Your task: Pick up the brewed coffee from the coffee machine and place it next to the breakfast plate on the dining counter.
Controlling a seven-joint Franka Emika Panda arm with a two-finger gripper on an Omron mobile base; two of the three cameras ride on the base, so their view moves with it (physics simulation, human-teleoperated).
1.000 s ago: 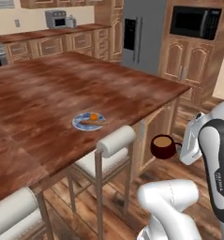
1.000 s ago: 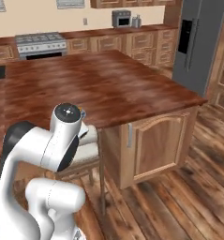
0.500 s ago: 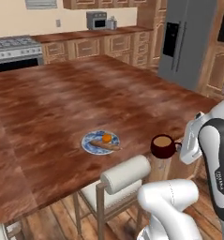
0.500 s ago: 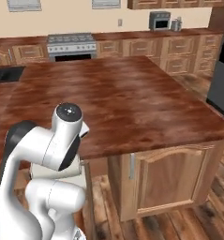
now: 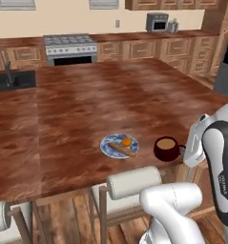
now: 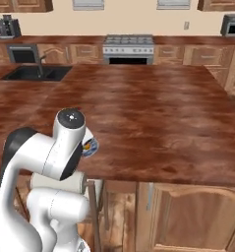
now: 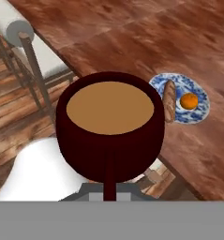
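Note:
The brewed coffee (image 5: 166,148), a dark red-brown mug full of light brown liquid, hangs at the near edge of the dining counter (image 5: 110,95). My gripper (image 5: 185,151) is shut on its handle from the right. In the hand view the mug (image 7: 108,126) is close up, its handle running down toward the hidden fingertips. The breakfast plate (image 5: 119,145), blue-rimmed with a small baguette and an orange piece, lies on the counter just left of the mug. It lies beyond the mug in the hand view (image 7: 181,104). The coffee machine (image 6: 6,25) stands on the far back counter.
Stools with white roll backs (image 5: 133,181) stand under the counter's near edge, one directly below the mug (image 7: 12,21). A dark sink (image 6: 35,74) sits at the counter's far left. A stove (image 5: 70,47) and a toaster oven (image 5: 157,22) line the back wall.
The whole scene has swung across both base views, so the base has driven along the counter. The mug stays in my gripper and now hangs close beside the plate.

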